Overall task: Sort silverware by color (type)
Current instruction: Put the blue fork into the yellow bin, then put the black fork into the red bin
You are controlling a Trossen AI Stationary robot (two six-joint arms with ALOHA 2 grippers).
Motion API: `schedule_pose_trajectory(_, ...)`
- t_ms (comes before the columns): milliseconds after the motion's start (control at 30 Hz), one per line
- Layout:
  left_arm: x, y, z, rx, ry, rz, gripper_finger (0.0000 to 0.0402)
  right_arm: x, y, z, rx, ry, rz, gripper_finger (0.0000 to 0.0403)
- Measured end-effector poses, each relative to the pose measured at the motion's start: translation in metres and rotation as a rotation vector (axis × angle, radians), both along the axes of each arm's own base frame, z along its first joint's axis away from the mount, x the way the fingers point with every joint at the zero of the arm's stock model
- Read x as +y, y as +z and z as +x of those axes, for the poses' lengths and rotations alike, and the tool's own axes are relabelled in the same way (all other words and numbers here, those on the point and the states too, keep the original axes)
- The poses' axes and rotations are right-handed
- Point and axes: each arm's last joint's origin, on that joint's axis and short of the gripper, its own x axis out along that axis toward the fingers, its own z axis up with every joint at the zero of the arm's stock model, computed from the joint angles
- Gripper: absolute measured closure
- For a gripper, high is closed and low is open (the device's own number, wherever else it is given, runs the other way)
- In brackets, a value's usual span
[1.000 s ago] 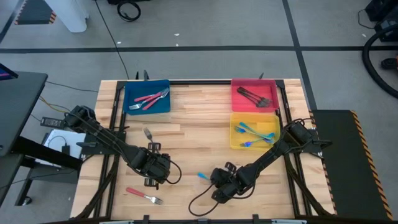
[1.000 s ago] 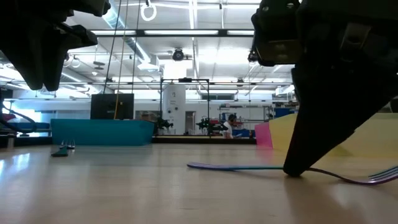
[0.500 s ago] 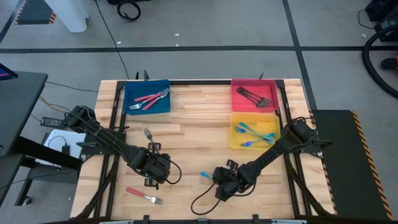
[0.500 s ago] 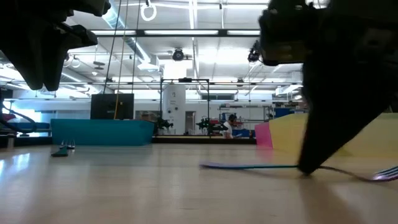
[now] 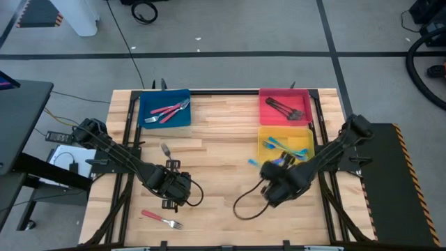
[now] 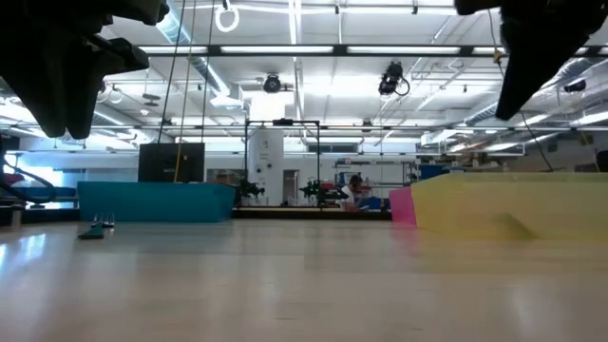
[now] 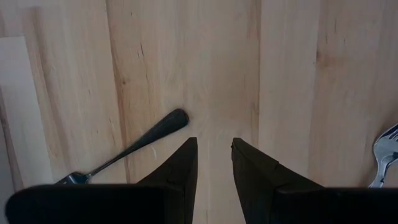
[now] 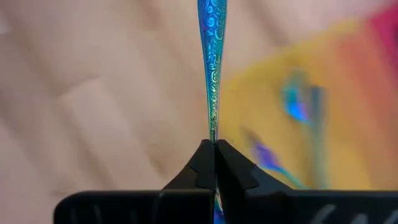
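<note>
Blue patterned metal fork sits pinched in our right gripper, just left of the yellow plastic tray; our left gripper waits slightly parted beside a dark metal fork.

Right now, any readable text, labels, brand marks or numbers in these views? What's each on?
None readable.
Blue-handled fork held in the right gripper: engraved swirl pattern only, no lettering.
Blue tray, red tray, yellow tray: no labels visible.
Room behind the table in the low view: any signage is too small to read.
Left gripper: no markings visible.
</note>
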Motion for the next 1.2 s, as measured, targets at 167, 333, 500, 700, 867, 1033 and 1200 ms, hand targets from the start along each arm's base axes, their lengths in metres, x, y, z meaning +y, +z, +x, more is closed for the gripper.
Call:
schedule_pose_trajectory(167, -0.001, 0.0, 0.0, 0.0, -0.002, 0.0, 0.0304, -0.02, 0.018, -0.029, 0.093, -0.122, -0.095, 0.0395)
schedule_pose_trajectory(333, -0.001, 0.0, 0.0, 0.0, -0.003, 0.0, 0.0304, -0.039, 0.01, -0.054, 0.176, -0.229, -0.162, 0.0395)
schedule_pose_trajectory(500, -0.001, 0.0, 0.0, 0.0, -0.005, 0.001, 0.0304, -0.057, -0.014, -0.073, 0.262, -0.273, -0.173, 0.0394)
schedule_pose_trajectory(700, 0.0, 0.0, 0.0, 0.0, -0.005, 0.001, 0.0304, -0.075, -0.042, -0.083, 0.288, -0.291, -0.108, 0.0394)
schedule_pose_trajectory(867, -0.001, 0.0, 0.0, -0.002, -0.047, 0.007, 0.0304, -0.084, -0.055, -0.082, 0.251, -0.301, -0.096, 0.0385)
schedule_pose_trajectory(1033, -0.001, 0.0, 0.002, -0.014, -0.052, 0.001, 0.0304, -0.088, -0.059, -0.079, 0.233, -0.319, -0.105, 0.0348)
schedule_pose_trajectory(1200, -0.002, 0.0, 0.002, -0.015, -0.044, -0.002, 0.0304, -0.087, -0.059, -0.077, 0.217, -0.322, -0.099, 0.0315)
